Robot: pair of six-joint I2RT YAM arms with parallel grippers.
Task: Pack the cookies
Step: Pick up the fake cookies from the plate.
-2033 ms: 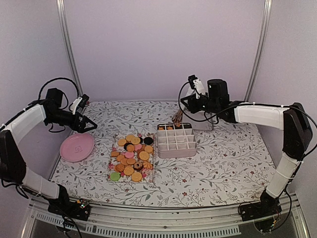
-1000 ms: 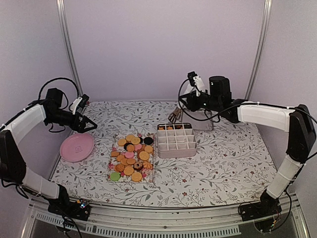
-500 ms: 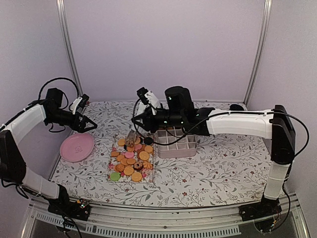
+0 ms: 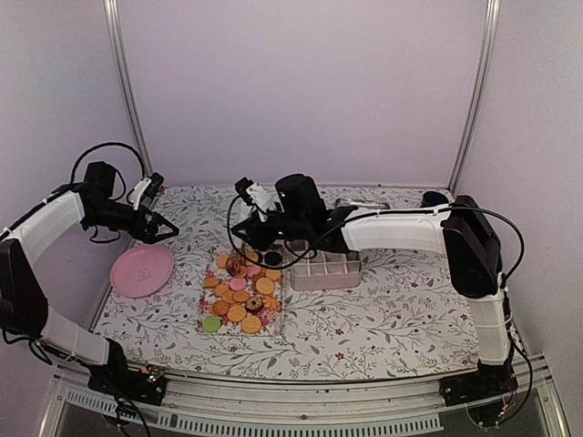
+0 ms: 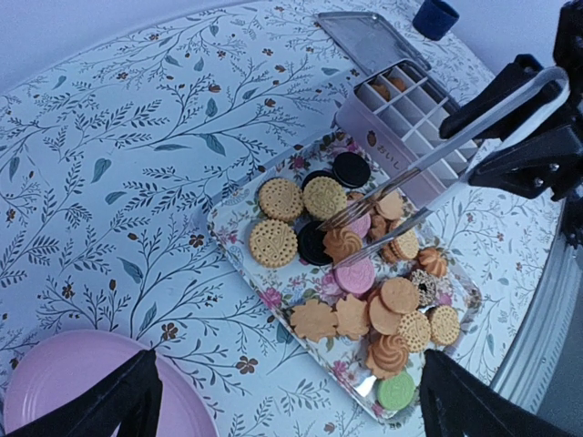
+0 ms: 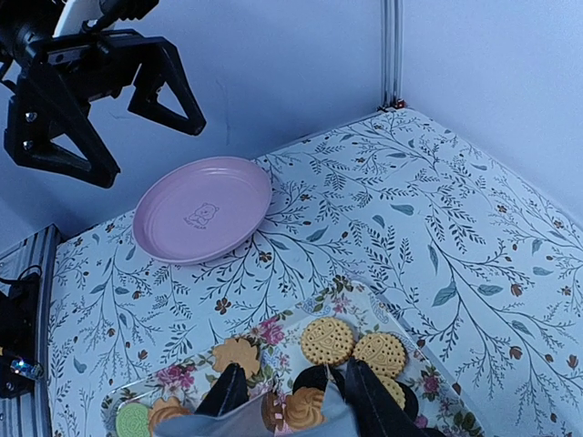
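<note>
Unlike the top view, the left wrist view shows tongs (image 5: pixel 428 164), clenched in the right gripper (image 4: pixel 250 237), straddling a tan cookie (image 5: pixel 343 243); left gripper (image 4: pixel 162 228), nine o'clock, gapes.

Right wrist view: tongs (image 6: pixel 360 396) blurring at the bottom edge, covering several cookies (image 6: pixel 328 340); tray (image 6: pixel 182 375) running off frame. Left wrist view: pink plate (image 5: pixel 73 382) being cropped at the corner. Top view: right arm (image 4: pixel 392 228) hiding the divided box's (image 4: pixel 328 271) back rows.
</note>
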